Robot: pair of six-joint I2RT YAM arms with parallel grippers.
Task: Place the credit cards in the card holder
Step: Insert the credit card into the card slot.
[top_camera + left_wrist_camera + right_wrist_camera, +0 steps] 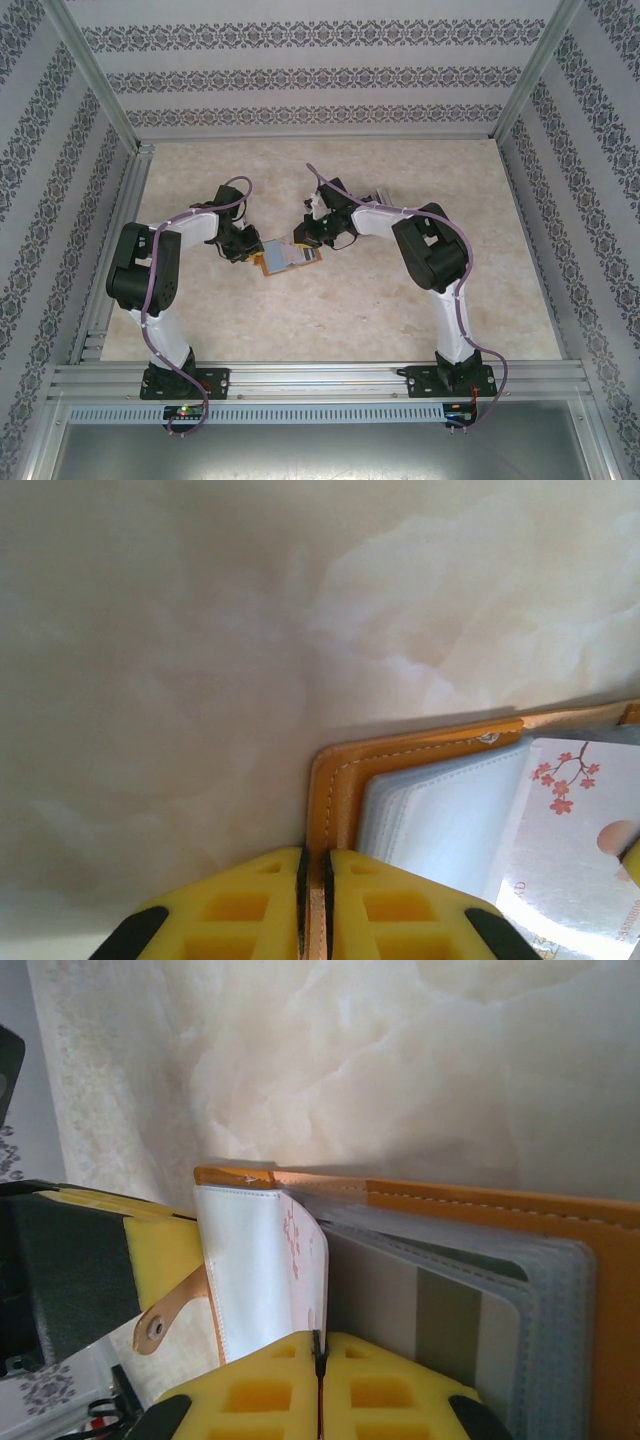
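The orange-tan card holder lies open on the table between the two arms. My left gripper is shut on its orange stitched edge, beside the clear sleeves. My right gripper is shut on the near edge of a pale credit card with red blossoms, which stands on edge among the holder's sleeves. That card also appears flat-on in the left wrist view. A grey striped sheet sits behind a clear sleeve. The holder's snap strap hangs at the left.
The pale marbled table is fenced by aluminium rails and patterned walls. A small silver-grey thing lies just behind the right arm. My left gripper's yellow finger sits close to the left of the held card.
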